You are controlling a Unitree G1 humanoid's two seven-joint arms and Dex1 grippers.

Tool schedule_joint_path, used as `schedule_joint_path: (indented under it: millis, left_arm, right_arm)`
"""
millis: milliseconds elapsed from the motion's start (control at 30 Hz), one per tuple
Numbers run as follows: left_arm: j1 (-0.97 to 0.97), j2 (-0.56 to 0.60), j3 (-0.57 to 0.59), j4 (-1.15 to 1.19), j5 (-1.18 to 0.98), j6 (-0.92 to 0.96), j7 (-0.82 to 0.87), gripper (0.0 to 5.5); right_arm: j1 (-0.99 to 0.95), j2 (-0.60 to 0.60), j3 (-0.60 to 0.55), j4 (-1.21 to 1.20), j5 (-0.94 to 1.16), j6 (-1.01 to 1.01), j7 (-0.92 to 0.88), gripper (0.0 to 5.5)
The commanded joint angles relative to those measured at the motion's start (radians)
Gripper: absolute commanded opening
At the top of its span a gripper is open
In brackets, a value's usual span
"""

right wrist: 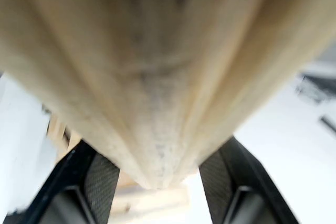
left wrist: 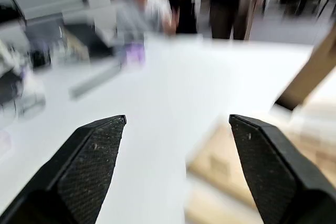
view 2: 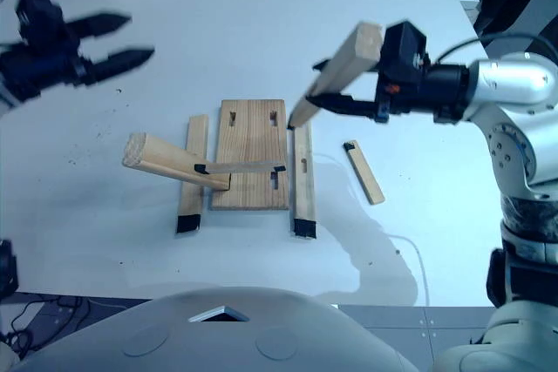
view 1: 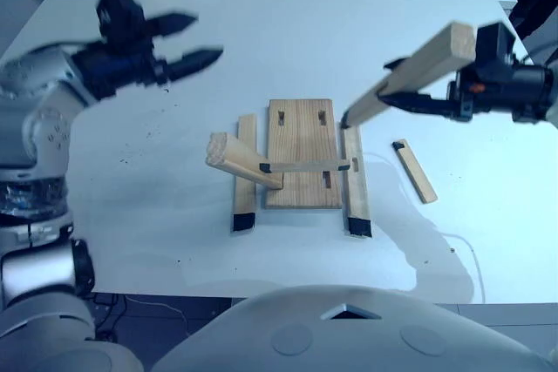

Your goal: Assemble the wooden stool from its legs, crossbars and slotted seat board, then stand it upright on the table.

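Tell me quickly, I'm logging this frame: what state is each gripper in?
Left gripper: open, empty.
Right gripper: shut on a wooden leg.

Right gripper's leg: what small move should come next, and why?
Probably ease the leg a little toward the robot's left and down. The right gripper holds it tilted, with its dark tip hanging just beside the far right slot of the seat board, which looks unfilled. The left gripper hangs open and apart, so it offers no support.

White table: seat board, crossbar
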Motion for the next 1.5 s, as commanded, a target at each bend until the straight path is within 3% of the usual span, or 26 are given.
schedule_joint_path:
  millis: [33, 267, 933, 1500]
  left_arm:
    - [0.19, 0.046, -0.04, -0.087, 0.072, -0.099, -0.104, 3.64]
    - [0.27, 0.045, -0.062, -0.14, 0.096, -0.132, -0.166, 3.64]
    - [0.194, 0.071, -0.085, -0.094, 0.114, -0.138, -0.272, 3.64]
    - [0.16, 0.071, -0.106, -0.081, 0.131, -0.142, -0.324, 3.64]
  right_arm:
    - [0.057, -0.008, -0.014, -0.04, 0.0, -0.02, 0.018, 2.01]
    - [0.123, 0.025, 0.007, -0.106, 0.018, -0.009, 0.005, 2.01]
    - [0.268, 0.092, 0.038, -0.185, 0.027, -0.013, -0.046, 2.01]
    - [0.293, 0.04, 0.112, -0.077, -0.041, -0.133, 0.021, 2.01]
